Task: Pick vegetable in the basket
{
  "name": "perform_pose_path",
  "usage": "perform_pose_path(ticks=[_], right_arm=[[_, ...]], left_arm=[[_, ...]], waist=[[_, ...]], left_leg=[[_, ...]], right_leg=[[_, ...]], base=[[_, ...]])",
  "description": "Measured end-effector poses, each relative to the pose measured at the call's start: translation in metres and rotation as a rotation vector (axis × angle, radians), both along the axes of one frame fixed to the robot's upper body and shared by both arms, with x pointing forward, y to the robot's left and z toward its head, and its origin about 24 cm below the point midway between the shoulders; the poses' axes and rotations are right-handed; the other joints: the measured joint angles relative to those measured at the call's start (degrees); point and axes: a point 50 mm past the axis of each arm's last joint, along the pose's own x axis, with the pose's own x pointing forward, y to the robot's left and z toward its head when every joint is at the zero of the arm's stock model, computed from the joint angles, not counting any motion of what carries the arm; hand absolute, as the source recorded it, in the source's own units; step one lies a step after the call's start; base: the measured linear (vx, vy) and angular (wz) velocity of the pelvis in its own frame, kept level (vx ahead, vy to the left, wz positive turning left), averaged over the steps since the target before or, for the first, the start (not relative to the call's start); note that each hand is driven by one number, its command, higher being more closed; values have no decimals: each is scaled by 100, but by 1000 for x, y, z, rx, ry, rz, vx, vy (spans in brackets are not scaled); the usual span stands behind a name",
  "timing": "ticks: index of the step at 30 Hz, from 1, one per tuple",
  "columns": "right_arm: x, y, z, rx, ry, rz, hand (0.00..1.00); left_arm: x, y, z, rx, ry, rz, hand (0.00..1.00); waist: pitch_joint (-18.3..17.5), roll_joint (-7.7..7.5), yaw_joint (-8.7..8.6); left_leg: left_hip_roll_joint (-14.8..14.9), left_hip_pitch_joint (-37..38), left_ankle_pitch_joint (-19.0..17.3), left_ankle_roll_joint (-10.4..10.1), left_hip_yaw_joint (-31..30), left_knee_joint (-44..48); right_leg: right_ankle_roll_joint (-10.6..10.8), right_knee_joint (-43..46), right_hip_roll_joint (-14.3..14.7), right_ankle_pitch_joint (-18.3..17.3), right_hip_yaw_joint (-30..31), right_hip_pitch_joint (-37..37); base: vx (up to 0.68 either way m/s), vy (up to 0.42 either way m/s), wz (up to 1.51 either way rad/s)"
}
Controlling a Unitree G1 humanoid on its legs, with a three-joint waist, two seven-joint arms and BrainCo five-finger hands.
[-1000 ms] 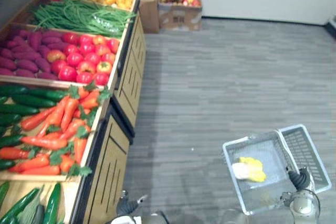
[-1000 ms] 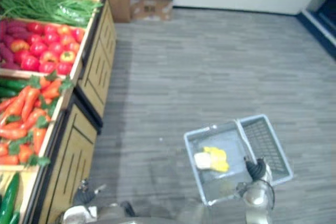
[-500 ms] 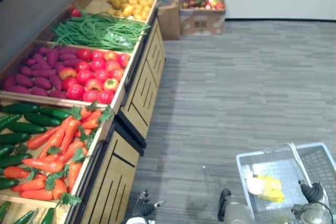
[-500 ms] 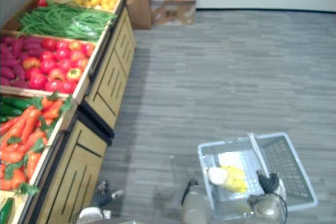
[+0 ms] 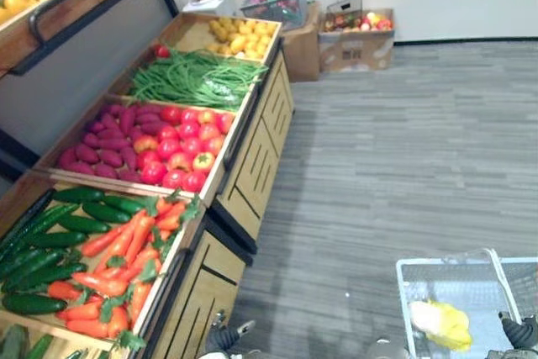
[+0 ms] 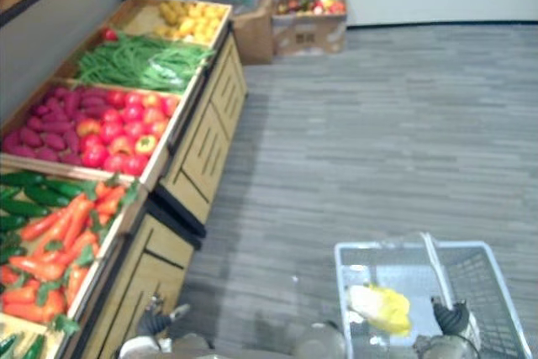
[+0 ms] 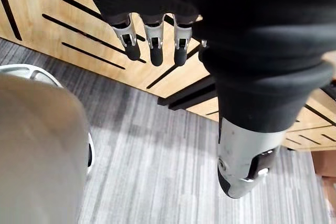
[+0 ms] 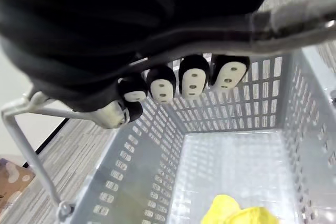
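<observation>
While the right robot hand (image 8: 191, 80) clasps the basket handle (image 8: 299, 20), the yellow vegetable (image 8: 239, 214) lies inside, below it.

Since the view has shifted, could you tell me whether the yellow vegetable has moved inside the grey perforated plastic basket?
No. The yellow vegetable lies in the same spot relative to the left wall of the grey perforated plastic basket; the camera and the basket moved.

1. You had the basket (image 6: 387, 268) on the robot's right, a vegetable (image 6: 382, 308) lying in it.
2. The produce stand (image 6: 202, 145) stood left, carrots (image 6: 63, 233) nearest, beans (image 6: 139, 60) behind.
3. Cardboard boxes (image 6: 307, 23) sat beyond the stand's far end.
</observation>
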Motion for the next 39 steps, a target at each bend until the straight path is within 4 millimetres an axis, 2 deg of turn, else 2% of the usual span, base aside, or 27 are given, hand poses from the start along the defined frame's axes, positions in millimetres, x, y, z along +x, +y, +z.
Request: perform_pose_path(ticks=[1,2,3,4,5,6,7,10,14,16,17,22,25,26,31,33,37,39], right_arm=[[4,1,0,5,-10,-1,100],[5,1,0,6,-13,-2,100],[4,0,1,3,-18,-7,100],[4,-4,4,-10,-24,-9,100],[4,-1,1,3,-21,-11,100],[2,3,-2,16,-18,-13,100],[-2,11,-9,46,-11,-19,100],[-3,14,-11,60,-8,-19,100],[-6,11,-13,57,15,-17,100],[-5,10,-12,57,16,-15,100],[5,29,-29,156,44,42,100],[2,30,-31,160,50,38,100],[-2,32,-36,182,76,31,100],[-1,33,-37,189,79,34,100],[7,42,-44,253,79,61,100],[10,45,-47,299,74,57,100],[21,48,-45,306,50,79,100],[20,47,-46,307,62,78,100]], left_arm=[[0,-1,0,-4,1,0,0],[0,-3,0,-7,1,0,0],[0,-5,-1,-14,1,0,0],[-1,-11,-1,-28,2,5,0],[-1,-11,-1,-29,3,3,0],[1,-9,0,-22,-4,-3,0],[2,-2,1,6,-9,-20,0],[-1,13,2,48,7,-40,0],[0,17,3,97,22,-112,0],[0,11,1,94,32,-170,0],[-3,9,-3,94,65,-221,0],[-4,10,-3,94,68,-217,0],[-6,14,-3,99,77,-189,0],[-7,17,-3,103,82,-171,0],[-23,35,-6,137,157,-100,0],[-23,43,-5,157,164,-89,0],[-25,50,-3,178,169,-81,0],[-23,50,-3,179,167,-90,0]], waist=[[-1,3,-12],[1,15,-9],[-16,65,-4],[-9,193,14],[-18,180,-6],[-49,112,-23],[-109,-91,-4],[-169,-210,-7],[-194,-156,-6],[-216,-120,-20],[-446,-266,-31],[-451,-273,-27],[-511,-338,-5],[-561,-315,12],[-620,-403,68],[-626,-413,163],[-625,-415,160],[-625,-417,157]], left_leg=[[-167,134,131,-58,-142,-1075],[-228,203,301,-48,-210,-1563],[-254,246,673,6,-358,-2025],[-232,248,1312,80,-565,-2069],[-249,348,970,-77,-578,-2071],[-344,378,952,-56,-542,-2100],[-519,400,876,9,-408,-2186],[-765,459,843,61,-258,-2345],[-812,620,844,60,-127,-2518],[-787,643,846,56,-101,-2554],[-786,787,890,11,-45,-2714],[-788,786,893,10,-149,-2723],[-790,791,904,4,-289,-2717],[-788,792,905,4,-293,-2714],[-786,925,904,2,-258,-2708],[-778,1006,899,-4,-109,-2716],[-771,1112,892,-8,82,-2741],[-769,1113,890,-11,132,-2742]], right_leg=[[35,-74,48,22,23,61],[43,-93,78,27,43,99],[76,-137,145,41,55,164],[227,-232,291,56,137,231],[361,-370,293,85,196,351],[416,-479,221,128,208,411],[545,-744,115,267,303,436],[645,-1036,-30,478,414,437],[657,-1072,-4,486,503,449],[657,-1072,31,486,509,435],[663,-1173,89,498,552,477],[663,-1200,89,497,432,571],[673,-1285,99,503,259,731],[673,-1285,101,503,248,737],[630,-1397,118,585,201,906],[604,-1488,134,679,248,924],[600,-1492,140,730,466,874],[602,-1488,139,734,516,820]], base=[[188,114,-29],[151,130,-24],[139,174,-34],[172,255,-34],[173,247,-25],[164,272,-20],[120,188,-20],[114,161,-20],[90,33,-18],[79,-21,-9],[39,-12,-5],[2,-2,10],[21,-17,20],[25,-14,11],[-1,-3,-3],[-33,-4,-25],[-64,-3,-28],[-65,-16,-17]])
